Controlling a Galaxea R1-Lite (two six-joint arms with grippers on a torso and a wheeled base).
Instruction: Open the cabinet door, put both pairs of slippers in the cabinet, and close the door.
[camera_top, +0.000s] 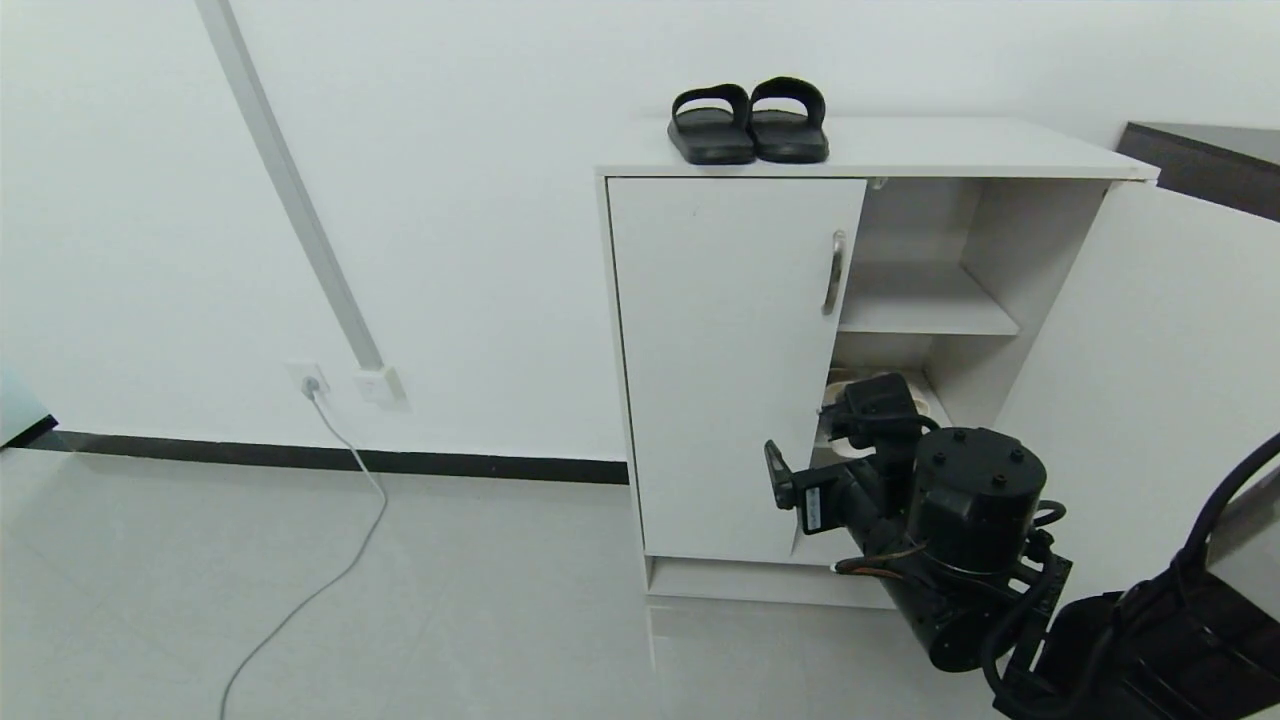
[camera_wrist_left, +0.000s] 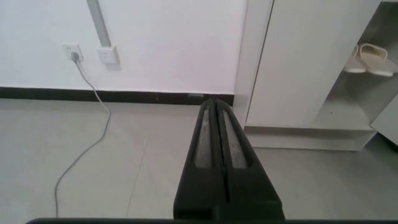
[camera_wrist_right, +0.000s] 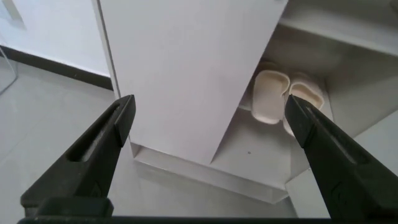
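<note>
The right gripper (camera_wrist_right: 209, 102) is holding its two black fingers (camera_wrist_right: 93, 149) spread wide, grasping nothing. Just beyond the fingertips, a pair of cream, soft-looking slippers (camera_wrist_right: 283, 96) is lying side by side, soles down, on the low shelf of the white rectangular cabinet (camera_top: 950, 150). One finger is pointing at the outer slipper, and whether it is touching cannot be told. The other finger is pointing towards the closed white left door (camera_top: 730, 360), whose slim metal handle (camera_top: 834, 272) is sitting above the fingers. The white right door (camera_top: 1150, 380) is standing swung wide open beside the right arm.

A pair of black open-toed slide slippers (camera_top: 750, 122) is resting on the cabinet's top, high above both sets of fingers.

The left gripper (camera_wrist_left: 216, 106) is keeping its fingers pressed flat together, clenched on nothing. Its tips are aiming at the black skirting just left of the cabinet, with a grey power cable (camera_wrist_left: 93, 99) trailing off to one side.
</note>
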